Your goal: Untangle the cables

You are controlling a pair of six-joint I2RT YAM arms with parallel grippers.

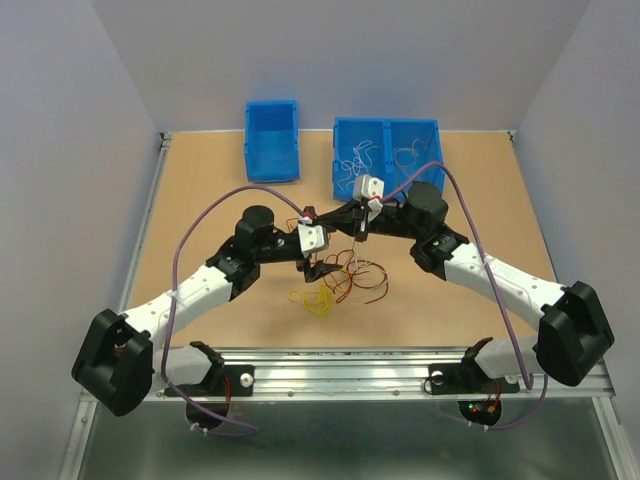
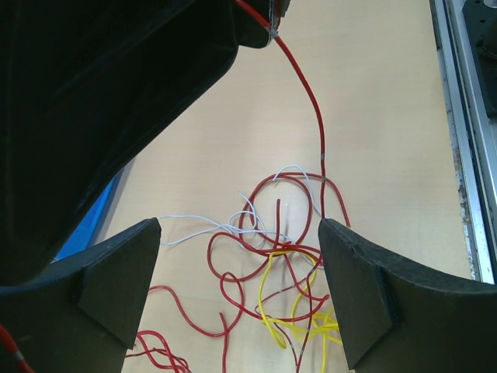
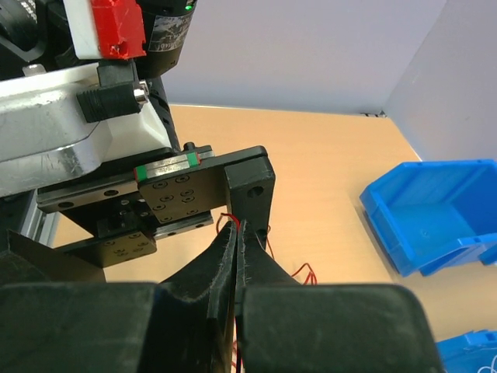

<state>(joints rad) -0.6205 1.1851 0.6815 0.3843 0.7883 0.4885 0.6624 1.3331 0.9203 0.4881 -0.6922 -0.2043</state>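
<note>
1. The right gripper (image 3: 237, 231) fills the lower foreground, its two black fingers pressed flat together with no gap.
2. A thin red cable (image 3: 227, 219) shows right at the fingertips, pinched between them.
3. Just behind the tips stands the left arm (image 3: 85, 148): a white housing, a dark slide rail (image 3: 167, 165) with a green strip, and a black finger mount (image 3: 250, 185) with round holes.
4. A red block (image 3: 116, 27) sits on top of that housing.
5. More red cable loops (image 3: 307, 272) lie on the wooden table (image 3: 326, 163) past the fingers.
6. An open blue bin (image 3: 435, 210) sits on the right, with the corner of a second blue bin (image 3: 474, 351) below it.
</note>
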